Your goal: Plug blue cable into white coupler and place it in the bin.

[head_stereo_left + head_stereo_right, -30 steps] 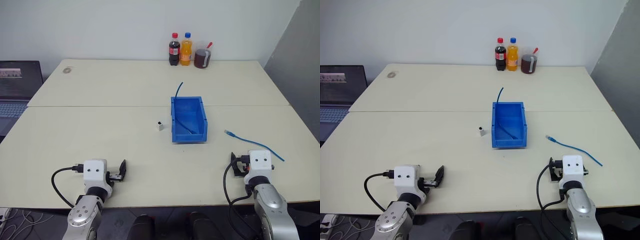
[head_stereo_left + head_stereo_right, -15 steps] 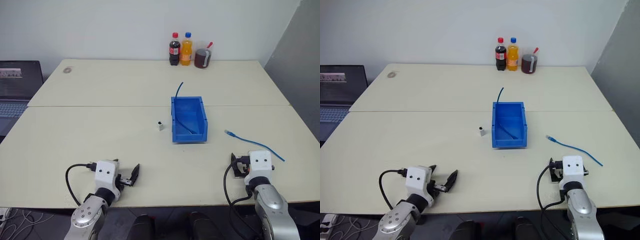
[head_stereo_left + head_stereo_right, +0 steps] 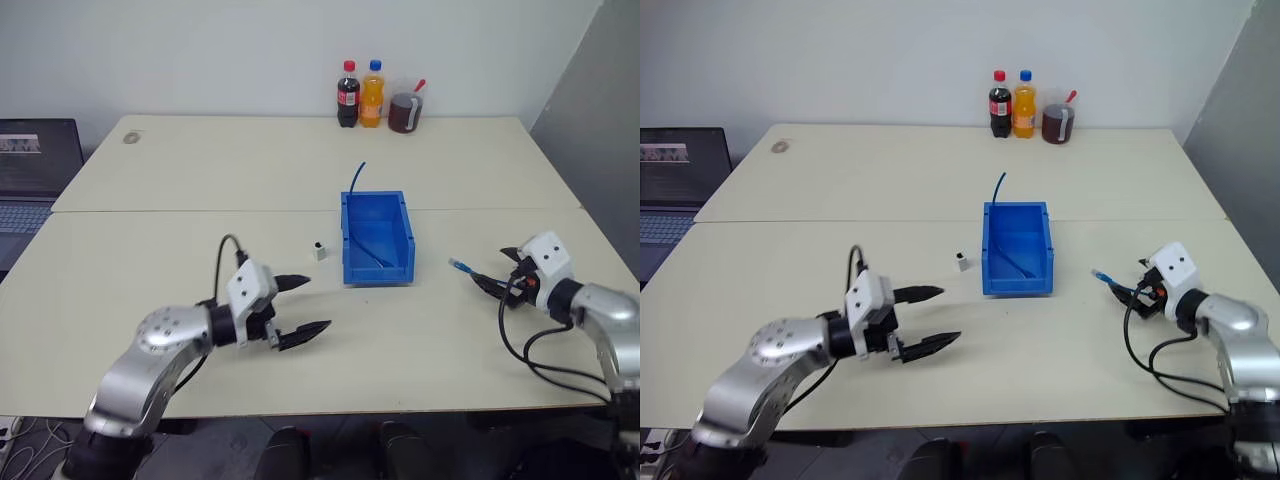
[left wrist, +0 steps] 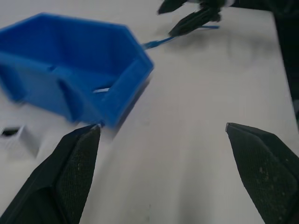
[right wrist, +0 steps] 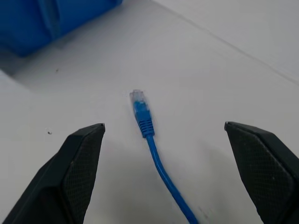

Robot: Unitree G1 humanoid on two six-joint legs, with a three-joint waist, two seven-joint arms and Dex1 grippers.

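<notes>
Both grippers gape, empty; right gripper [image 3: 490, 279] at frame right, aimed at cable [image 5: 145, 126] plug; off-centre closing could flick plug away; left gripper [image 3: 298, 308] could nudge tiny coupler [image 3: 319, 251].

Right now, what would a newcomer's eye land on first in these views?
Probably the bin, bright blue at the table's middle, with a dark blue cable piece sticking up past its far wall and the tiny white coupler just to its left. Next, the blue cable lying on the table to the bin's right, its clear plug just beyond the tips of the right gripper's open fingers. The left gripper hovers open, near the coupler.
</notes>
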